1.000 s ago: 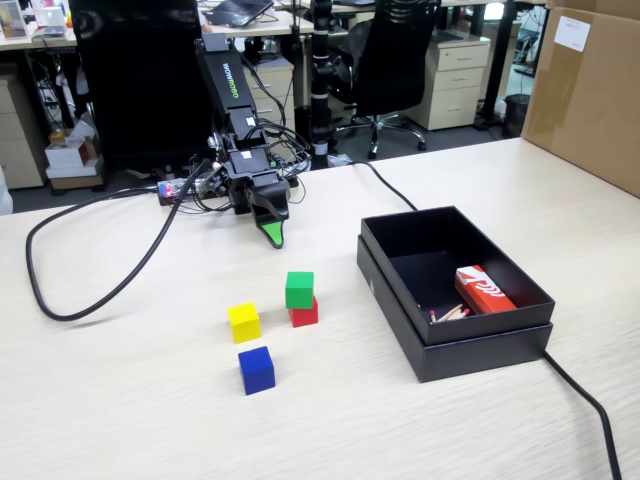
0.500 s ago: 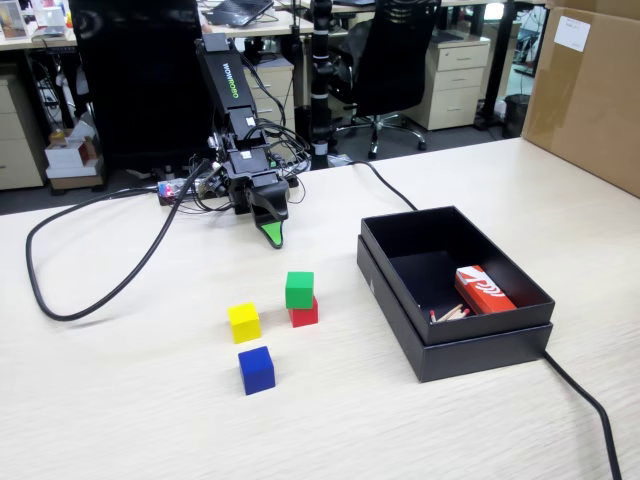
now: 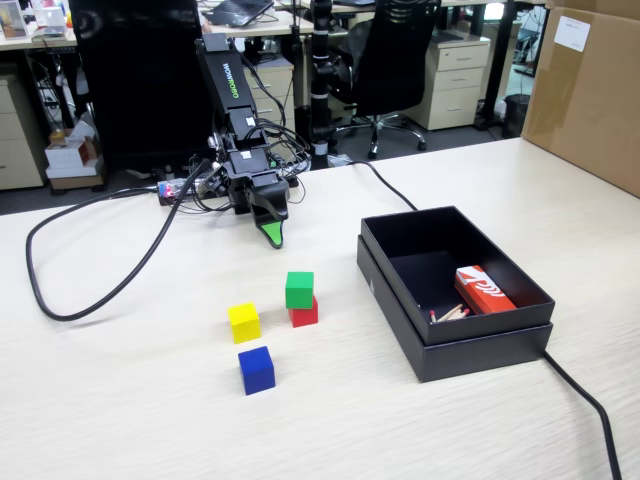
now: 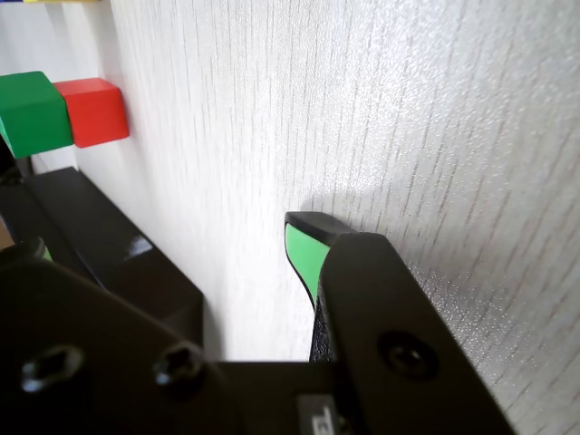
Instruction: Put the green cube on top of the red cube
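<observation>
Stacking looks finished: the green cube [image 3: 299,289] sits on the red cube [image 3: 305,313], mid-counter [image 3: 120,400]. The gripper [image 3: 274,235] hangs apart, holding nothing; whether its jaws are parted I cannot tell.

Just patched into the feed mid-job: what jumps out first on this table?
The green cube already sits on the red cube mid-table in the fixed view, slightly offset, with a yellow cube to its left and a blue cube nearer the camera. The tool hangs behind the stack, well clear of it, holding nothing. To the right stands an open black box with a red-and-white packet inside.
</observation>
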